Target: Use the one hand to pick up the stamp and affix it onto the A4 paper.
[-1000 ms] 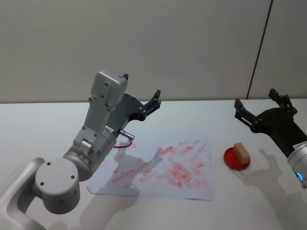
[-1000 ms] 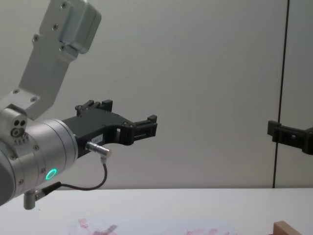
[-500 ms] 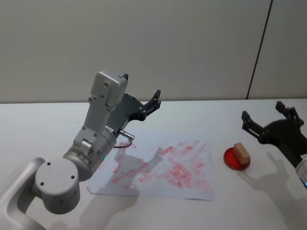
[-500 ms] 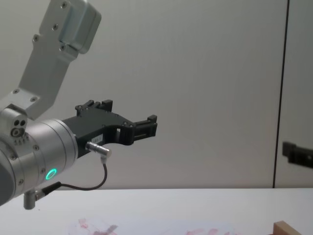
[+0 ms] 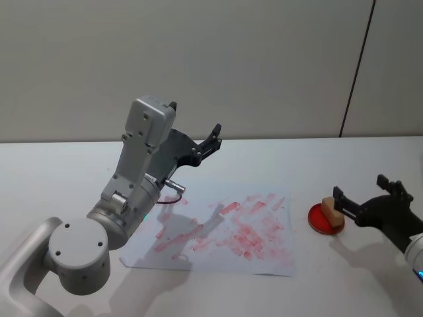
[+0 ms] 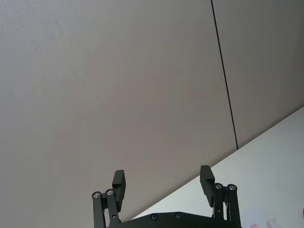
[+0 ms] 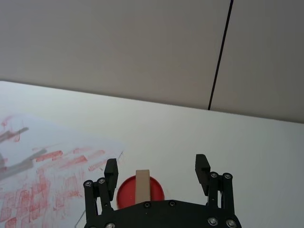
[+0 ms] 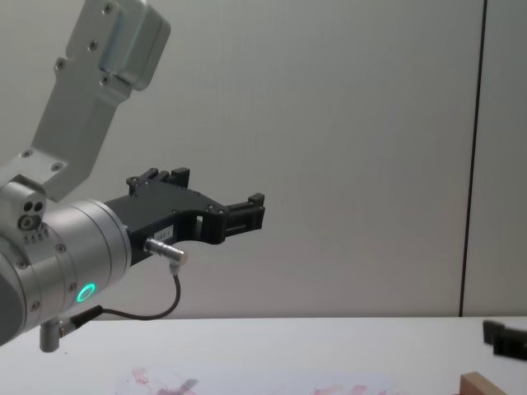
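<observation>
The A4 paper (image 5: pixel 218 259) lies flat on the counter (image 5: pixel 39 173), smeared with red prints. Right of the paper, the right gripper (image 5: pixel 359 187) sits low and spread wide, facing the stamp (image 5: pixel 332 205), which stands on a red ink pad (image 5: pixel 318 222) beside the paper's right edge. Above the paper's far left corner hangs the left gripper (image 5: pixel 195 117), also spread.

Nothing legible: a small white label (image 8: pixel 163 235) on the left gripper (image 8: pixel 212 194) bears print too small to read, and the red prints (image 5: pixel 248 234) on the A4 paper (image 5: pixel 218 261) form no readable characters
</observation>
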